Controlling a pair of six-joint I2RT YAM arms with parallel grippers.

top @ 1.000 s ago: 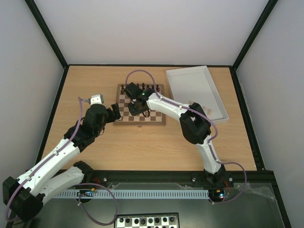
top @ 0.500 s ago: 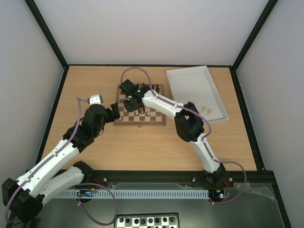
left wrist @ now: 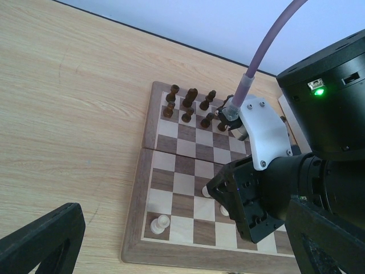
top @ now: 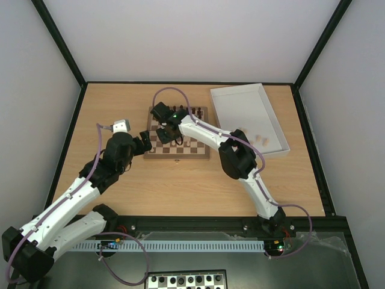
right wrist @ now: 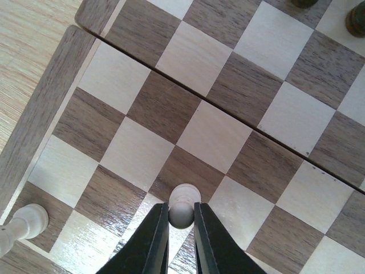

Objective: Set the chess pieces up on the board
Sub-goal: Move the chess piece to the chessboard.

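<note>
The board [top: 177, 156] lies mid-table with dark pieces [top: 195, 112] along its far rows. My right gripper [right wrist: 181, 220] is shut on the round head of a pale pawn [right wrist: 183, 210], which stands on a square near the board's [right wrist: 34, 148] left edge. Another pale pawn [right wrist: 23, 224] stands in the near-left corner square, also visible from the left wrist. My left gripper [left wrist: 182, 240] hangs open at the board's [left wrist: 134, 228] near-left corner with nothing between its fingers. Seen from above, the right gripper [top: 169, 138] reaches over the board's left half, with the left gripper [top: 146, 137] beside the left rim.
A white tray [top: 277, 129] at the back right holds a few pale pieces [top: 260, 139]. Black frame posts and white walls enclose the table. The right arm's forearm crosses over the board's right half. Dark pieces [left wrist: 188, 105] crowd the far rows.
The right arm has shifted slightly left over the board and its fingers have closed onto the pale pawn. The left arm has barely moved.
</note>
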